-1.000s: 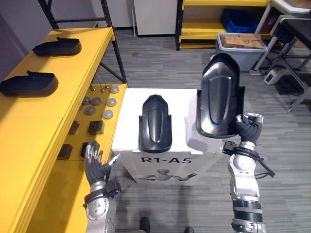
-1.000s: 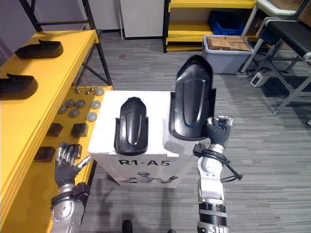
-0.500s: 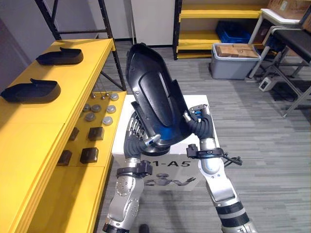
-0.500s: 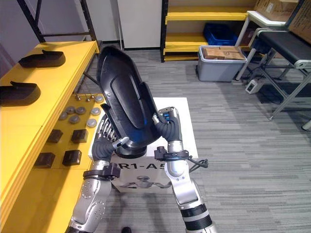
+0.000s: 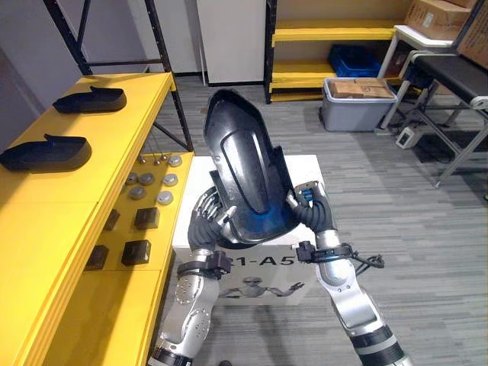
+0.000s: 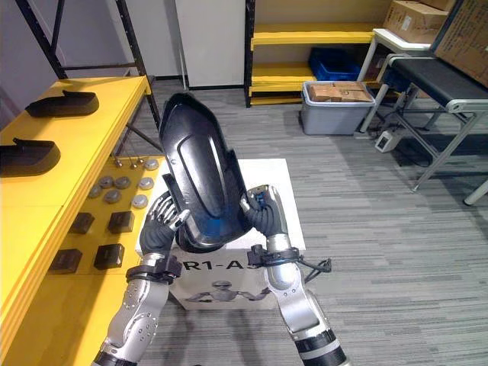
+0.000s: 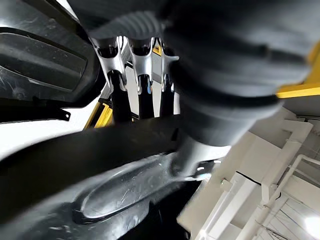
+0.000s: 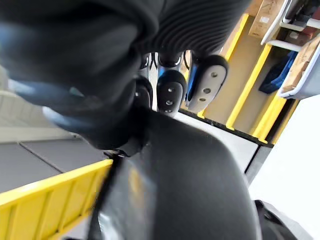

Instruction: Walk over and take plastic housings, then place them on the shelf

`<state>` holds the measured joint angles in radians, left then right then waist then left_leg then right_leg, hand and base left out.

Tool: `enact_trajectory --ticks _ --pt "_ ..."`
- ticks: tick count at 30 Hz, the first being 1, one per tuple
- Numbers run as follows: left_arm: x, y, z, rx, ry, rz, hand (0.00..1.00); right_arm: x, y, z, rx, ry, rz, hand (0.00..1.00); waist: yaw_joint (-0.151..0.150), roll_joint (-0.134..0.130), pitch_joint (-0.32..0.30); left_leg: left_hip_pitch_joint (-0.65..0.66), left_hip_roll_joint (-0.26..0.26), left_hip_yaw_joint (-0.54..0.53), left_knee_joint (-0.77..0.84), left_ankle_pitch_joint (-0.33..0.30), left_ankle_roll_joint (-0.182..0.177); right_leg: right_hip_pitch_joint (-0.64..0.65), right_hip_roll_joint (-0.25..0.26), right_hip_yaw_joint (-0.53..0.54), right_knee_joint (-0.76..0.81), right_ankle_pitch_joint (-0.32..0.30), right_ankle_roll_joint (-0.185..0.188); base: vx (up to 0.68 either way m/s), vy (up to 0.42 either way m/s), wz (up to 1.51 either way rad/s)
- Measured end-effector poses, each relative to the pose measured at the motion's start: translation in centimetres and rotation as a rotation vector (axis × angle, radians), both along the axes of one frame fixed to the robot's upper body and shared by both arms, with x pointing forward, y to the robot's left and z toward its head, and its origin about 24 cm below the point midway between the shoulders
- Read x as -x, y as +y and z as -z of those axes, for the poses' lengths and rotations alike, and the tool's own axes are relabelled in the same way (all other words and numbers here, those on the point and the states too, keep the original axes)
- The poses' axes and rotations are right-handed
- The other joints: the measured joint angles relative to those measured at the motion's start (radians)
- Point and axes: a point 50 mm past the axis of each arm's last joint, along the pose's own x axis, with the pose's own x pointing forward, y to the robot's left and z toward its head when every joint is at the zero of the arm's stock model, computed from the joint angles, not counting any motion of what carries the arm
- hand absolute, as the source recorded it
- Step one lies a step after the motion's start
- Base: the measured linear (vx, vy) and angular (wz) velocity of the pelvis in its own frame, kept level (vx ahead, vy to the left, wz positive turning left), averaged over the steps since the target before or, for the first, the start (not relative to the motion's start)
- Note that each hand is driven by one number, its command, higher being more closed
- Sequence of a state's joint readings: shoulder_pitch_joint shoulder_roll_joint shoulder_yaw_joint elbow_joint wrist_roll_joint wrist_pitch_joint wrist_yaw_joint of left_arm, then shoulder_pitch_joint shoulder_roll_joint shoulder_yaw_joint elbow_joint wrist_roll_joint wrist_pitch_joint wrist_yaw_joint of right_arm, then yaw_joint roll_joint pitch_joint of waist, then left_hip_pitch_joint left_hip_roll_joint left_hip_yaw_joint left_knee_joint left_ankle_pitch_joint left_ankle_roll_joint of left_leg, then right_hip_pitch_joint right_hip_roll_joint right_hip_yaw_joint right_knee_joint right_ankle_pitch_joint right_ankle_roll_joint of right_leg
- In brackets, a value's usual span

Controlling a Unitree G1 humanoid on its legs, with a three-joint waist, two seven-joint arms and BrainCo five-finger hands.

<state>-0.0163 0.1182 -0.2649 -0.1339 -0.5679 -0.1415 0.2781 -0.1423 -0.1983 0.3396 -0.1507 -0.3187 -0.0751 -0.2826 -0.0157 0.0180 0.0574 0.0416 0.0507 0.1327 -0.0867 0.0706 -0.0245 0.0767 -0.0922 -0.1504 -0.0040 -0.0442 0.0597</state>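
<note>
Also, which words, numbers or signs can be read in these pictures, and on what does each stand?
"R1-A5": front of the white stand, partly covered: left eye view shows "1-A5", right eye view "R1-A".
Print on the cardboard boxes: too small to read.
On the black plastic housing: no text seen.

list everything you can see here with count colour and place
held plastic housing: one, black, raised over the white box
shelf housings: two, black, on top of the yellow shelf
white box: one, white, under the held housing
yellow shelf: one, yellow, robot's left
metal discs: several, grey, lower yellow level
blocks: four, black, nearer than the discs
bin: one, grey, floor beyond, holding cardboard boxes
crate: one, blue, far yellow rack
left hand: one, silver, gripping housing's lower left edge
right hand: one, silver, gripping its lower right edge
</note>
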Motion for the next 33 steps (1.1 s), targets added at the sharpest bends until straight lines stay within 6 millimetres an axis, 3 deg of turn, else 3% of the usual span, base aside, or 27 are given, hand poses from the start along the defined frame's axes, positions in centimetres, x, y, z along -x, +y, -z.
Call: enact_trajectory --ticks 10,11,21,29,31,33 --pt "-0.1 0.2 1.2 0.028 0.075 0.013 1.0 0.9 0.7 0.8 0.001 0.015 -0.051 1.0 -0.018 -0.003 -0.026 -0.003 0.0 0.0 0.0 0.002 0.002 -0.008 -0.001 0.001 0.01 0.0 0.0 -0.02 0.002 -0.01" --pt "-0.1 0.1 1.3 0.026 0.083 0.016 1.0 0.9 0.7 0.9 0.002 0.017 -0.051 0.0 -0.019 -0.003 -0.027 -0.003 0.0 0.0 0.0 0.003 0.003 -0.008 -0.001 0.001 0.012 0.0 0.0 -0.04 0.005 0.0" --pt "-0.1 0.2 1.8 -0.035 0.102 0.029 1.0 1.3 0.5 0.7 -0.036 0.03 -0.119 0.0 -0.018 -0.01 -0.033 -0.002 0.001 0.0 0.0 0.005 0.002 -0.009 -0.001 0.001 0.015 0.0 0.0 -0.01 0.002 0.0" --pt "0.1 -1.7 -0.2 -0.081 -0.033 0.089 1.0 1.7 -2.0 -4.0 -0.334 -0.094 -0.182 0.0 -0.017 -0.011 -0.033 0.003 0.002 0.003 0.0 0.005 0.002 -0.009 0.0 0.006 0.018 0.0 0.0 0.0 0.0 -0.01" --pt "0.1 -1.5 -0.2 -0.106 -0.04 0.073 1.0 2.0 -3.4 -5.7 -0.447 -0.177 -0.159 0.0 -0.02 -0.011 -0.033 0.005 0.004 0.005 0.0 0.005 0.002 -0.009 0.002 0.008 0.019 0.0 0.0 0.0 0.0 -0.04" --pt "0.8 -0.1 0.9 -0.194 -0.009 0.025 1.0 2.7 -7.2 -8.5 -0.557 -0.377 -0.037 0.0 -0.028 -0.011 -0.033 0.005 0.004 0.007 0.0 0.005 0.002 -0.009 0.002 0.009 0.019 0.0 0.0 0.0 0.0 0.0"
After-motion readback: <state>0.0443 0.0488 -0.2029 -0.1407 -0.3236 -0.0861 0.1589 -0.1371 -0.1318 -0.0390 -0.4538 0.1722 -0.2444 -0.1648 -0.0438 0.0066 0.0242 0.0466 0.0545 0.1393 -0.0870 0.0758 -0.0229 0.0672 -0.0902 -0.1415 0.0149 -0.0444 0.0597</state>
